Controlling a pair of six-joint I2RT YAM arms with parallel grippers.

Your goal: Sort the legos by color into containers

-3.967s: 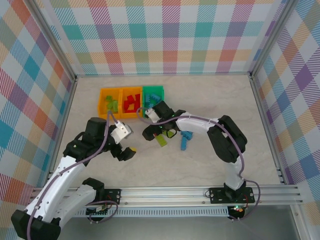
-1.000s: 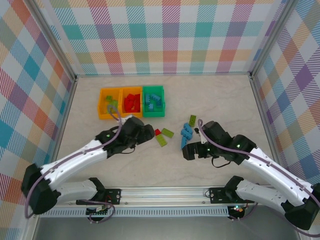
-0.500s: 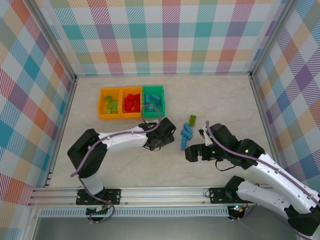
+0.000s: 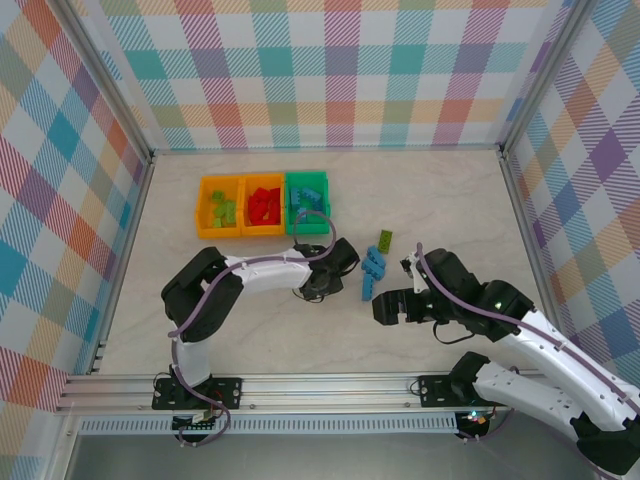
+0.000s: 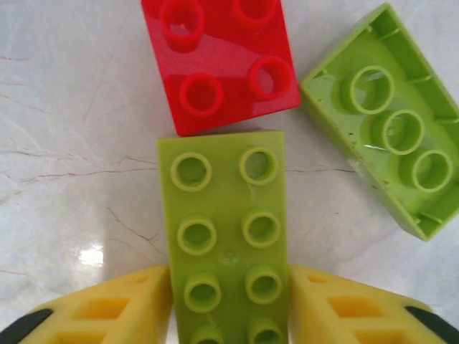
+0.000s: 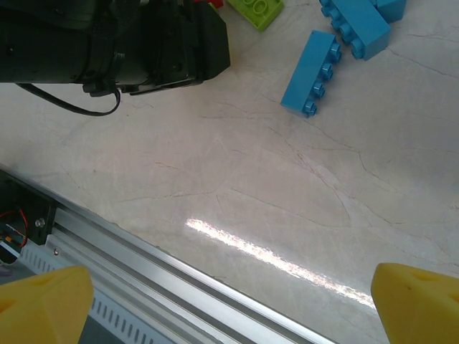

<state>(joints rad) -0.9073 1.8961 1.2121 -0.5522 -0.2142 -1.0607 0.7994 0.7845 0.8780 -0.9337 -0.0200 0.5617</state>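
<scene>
1. A row of bins [image 4: 264, 178], two orange and one green, stands at the table's [image 4: 450, 200] far left, bricks inside each.
2. The left end effector [image 5: 229, 290] is closing on a lime green brick [image 5: 228, 229] from its long sides; a red brick [image 5: 219, 61] touches its far end.
3. Loose blue bricks [image 4: 373, 266] lie mid-table.
4. The right end effector [image 6: 229, 294] gapes wide, holding nothing.

Marbled table [image 4: 440, 200]: loose legos [image 4: 372, 272], containers [image 4: 264, 176].
</scene>
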